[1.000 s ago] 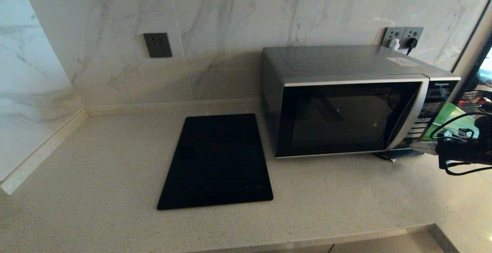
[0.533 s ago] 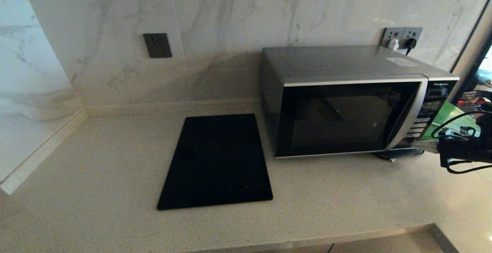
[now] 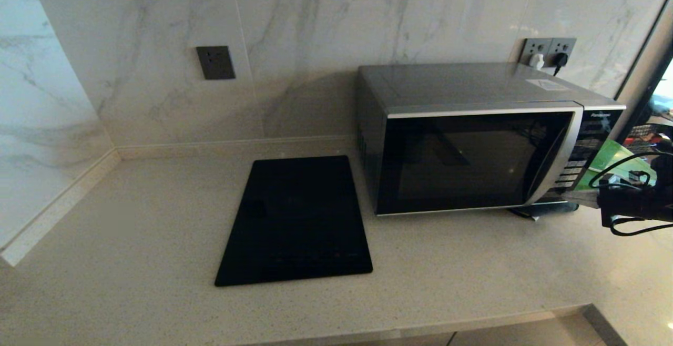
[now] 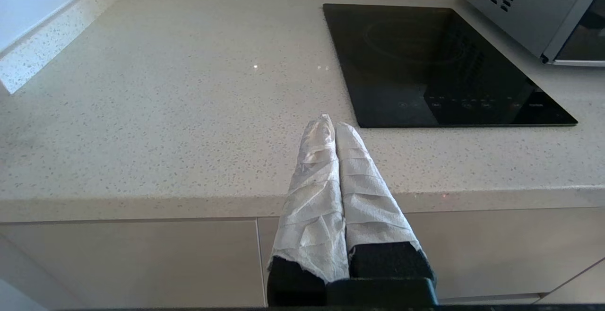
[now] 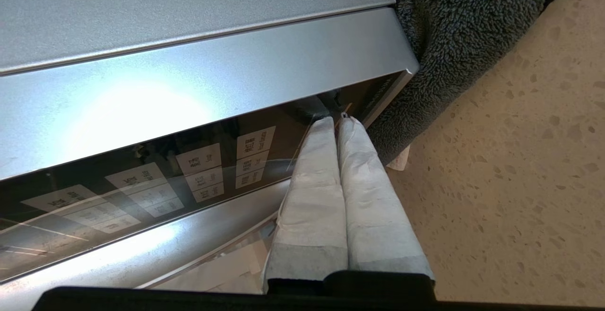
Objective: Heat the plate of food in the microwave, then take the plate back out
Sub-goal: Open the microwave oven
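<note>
The microwave (image 3: pixel 473 141) stands at the back right of the counter with its dark glass door shut. My right gripper (image 5: pixel 336 119) is shut and empty, its wrapped fingertips at the lower end of the button panel (image 5: pixel 203 169), by the microwave's bottom right corner. In the head view the right gripper (image 3: pixel 575 201) reaches in from the right edge toward the panel (image 3: pixel 581 156). My left gripper (image 4: pixel 333 123) is shut and empty, parked off the counter's front edge, out of the head view. The plate of food is not in view.
A flat black slab (image 3: pixel 297 220) lies on the counter left of the microwave. A green board (image 3: pixel 615 164) leans behind the right arm. A grey towel (image 5: pixel 463 32) lies by the microwave's right side. Wall sockets (image 3: pixel 549 51) sit behind it.
The right arm has risen slightly beside the button panel. The microwave door stays shut and the left arm has not moved.
</note>
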Tool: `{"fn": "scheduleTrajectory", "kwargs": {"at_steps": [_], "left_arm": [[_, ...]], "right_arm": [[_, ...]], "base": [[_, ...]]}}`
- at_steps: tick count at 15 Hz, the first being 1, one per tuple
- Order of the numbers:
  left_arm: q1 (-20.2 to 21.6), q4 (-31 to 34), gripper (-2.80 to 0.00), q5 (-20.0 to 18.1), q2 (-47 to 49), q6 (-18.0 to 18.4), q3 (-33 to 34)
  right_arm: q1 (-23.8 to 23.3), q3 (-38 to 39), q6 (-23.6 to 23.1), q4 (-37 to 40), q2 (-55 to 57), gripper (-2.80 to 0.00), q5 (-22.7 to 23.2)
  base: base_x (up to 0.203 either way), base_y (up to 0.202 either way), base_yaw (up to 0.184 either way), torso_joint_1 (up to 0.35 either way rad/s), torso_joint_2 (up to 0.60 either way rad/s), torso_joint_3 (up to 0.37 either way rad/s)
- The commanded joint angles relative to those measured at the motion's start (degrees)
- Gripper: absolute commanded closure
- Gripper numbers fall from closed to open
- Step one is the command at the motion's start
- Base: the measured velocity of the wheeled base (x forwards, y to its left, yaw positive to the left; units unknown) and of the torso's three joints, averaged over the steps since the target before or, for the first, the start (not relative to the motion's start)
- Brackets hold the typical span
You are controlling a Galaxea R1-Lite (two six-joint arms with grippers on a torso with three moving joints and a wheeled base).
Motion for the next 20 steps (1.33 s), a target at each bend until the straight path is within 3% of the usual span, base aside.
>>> {"fn": "scheduleTrajectory", "kwargs": {"at_steps": [1,6,9,11,14,16,17,19,20], "left_arm": [[0.02,-0.02,0.0,0.01,0.09,-0.02,0.0],[0.02,-0.02,0.0,0.01,0.09,-0.02,0.0],[0.02,-0.02,0.0,0.01,0.09,-0.02,0.0],[0.02,-0.02,0.0,0.01,0.09,-0.02,0.0],[0.02,-0.02,0.0,0.01,0.09,-0.02,0.0],[0.02,-0.02,0.0,0.01,0.09,-0.02,0.0],[0.02,-0.02,0.0,0.01,0.09,-0.02,0.0],[0.02,-0.02,0.0,0.01,0.09,-0.02,0.0],[0.02,-0.02,0.0,0.01,0.09,-0.02,0.0]], "right_arm": [[-0.22,2.55,0.19,0.07,-2.13,0.0,0.32],[-3.56,12.45,-0.46,-0.04,-16.45,0.0,-0.77],[-4.44,20.0,-1.63,1.32,-30.26,0.0,-6.08],[-4.54,24.38,-5.92,6.4,-40.99,0.0,-11.05],[-3.63,28.95,-16.87,22.13,-57.52,0.0,-22.51],[-1.07,32.56,-22.06,29.13,-68.58,0.0,-33.72],[1.81,34.73,-23.68,31.08,-74.13,0.0,-40.82],[11.92,38.86,-26.66,33.49,-85.13,0.0,-55.28],[15.66,40.4,-28.31,34.1,-89.58,0.0,-59.98]], "base": [[0.0,0.0,0.0,0.0,0.0,0.0],[0.0,0.0,0.0,0.0,0.0,0.0],[0.0,0.0,0.0,0.0,0.0,0.0],[0.0,0.0,0.0,0.0,0.0,0.0],[0.0,0.0,0.0,0.0,0.0,0.0],[0.0,0.0,0.0,0.0,0.0,0.0],[0.0,0.0,0.0,0.0,0.0,0.0],[0.0,0.0,0.0,0.0,0.0,0.0],[0.0,0.0,0.0,0.0,0.0,0.0]]}}
